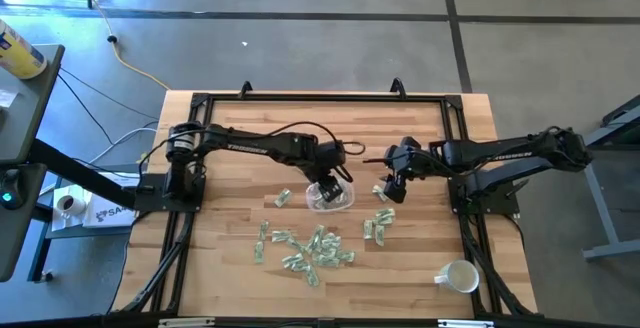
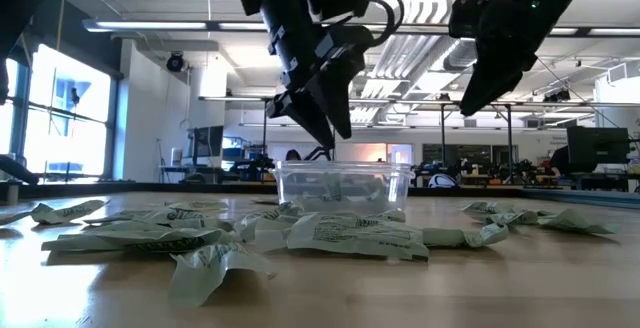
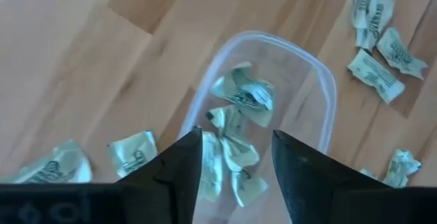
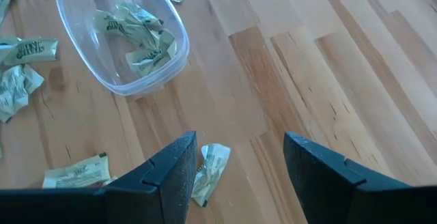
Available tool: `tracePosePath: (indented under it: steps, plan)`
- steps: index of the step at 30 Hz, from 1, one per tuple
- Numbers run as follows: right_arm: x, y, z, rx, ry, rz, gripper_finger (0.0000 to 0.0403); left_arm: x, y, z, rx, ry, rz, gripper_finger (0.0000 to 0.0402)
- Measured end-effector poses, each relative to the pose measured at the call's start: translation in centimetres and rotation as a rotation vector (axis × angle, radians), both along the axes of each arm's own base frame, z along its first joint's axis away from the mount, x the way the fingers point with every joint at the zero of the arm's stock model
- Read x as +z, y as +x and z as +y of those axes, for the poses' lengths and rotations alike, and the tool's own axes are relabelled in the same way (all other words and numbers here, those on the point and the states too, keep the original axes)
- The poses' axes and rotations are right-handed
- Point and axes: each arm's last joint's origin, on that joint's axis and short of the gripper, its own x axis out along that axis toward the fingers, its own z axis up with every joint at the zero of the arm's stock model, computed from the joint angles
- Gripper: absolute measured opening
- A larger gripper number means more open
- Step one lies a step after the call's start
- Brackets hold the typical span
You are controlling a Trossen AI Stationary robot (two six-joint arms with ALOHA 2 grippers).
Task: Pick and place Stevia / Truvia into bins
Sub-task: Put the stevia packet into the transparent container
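Note:
The clear plastic bowl (image 1: 346,201) sits at mid-table and has several crumpled green-and-white sachets (image 3: 242,94) lying in it. My left gripper (image 3: 235,149) hangs open just above the bowl's rim (image 2: 390,180), fingers pointing down, with nothing between them. My right gripper (image 4: 239,162) is open in the air to the right of the bowl (image 4: 72,22). One sachet (image 4: 210,168) lies flat on the wood below its fingers. More sachets (image 1: 310,248) lie scattered toward the near edge.
A white mug (image 1: 460,276) stands near the table's right near corner. A few sachets (image 1: 378,226) lie right of the main pile and one (image 1: 283,198) lies left of the bowl. Bare wood stretches along the far half of the table.

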Motion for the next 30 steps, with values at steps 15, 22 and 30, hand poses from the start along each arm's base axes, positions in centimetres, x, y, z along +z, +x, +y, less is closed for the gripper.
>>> tracePosePath:
  steps: [15,22,30]
  plan:
    - [0.0,0.0,0.0,-0.001,0.000,0.002,0.0209,-0.1,-0.4,0.9,-0.002,0.007,0.029,0.0189]
    - [0.0,0.0,0.1,0.017,0.011,0.007,0.0211,-0.1,-0.4,1.0,-0.005,0.020,0.030,0.0188]
    - [-0.9,-0.8,0.3,-0.011,0.129,0.089,0.0213,-0.3,-0.9,1.8,0.009,0.038,0.077,0.0183]
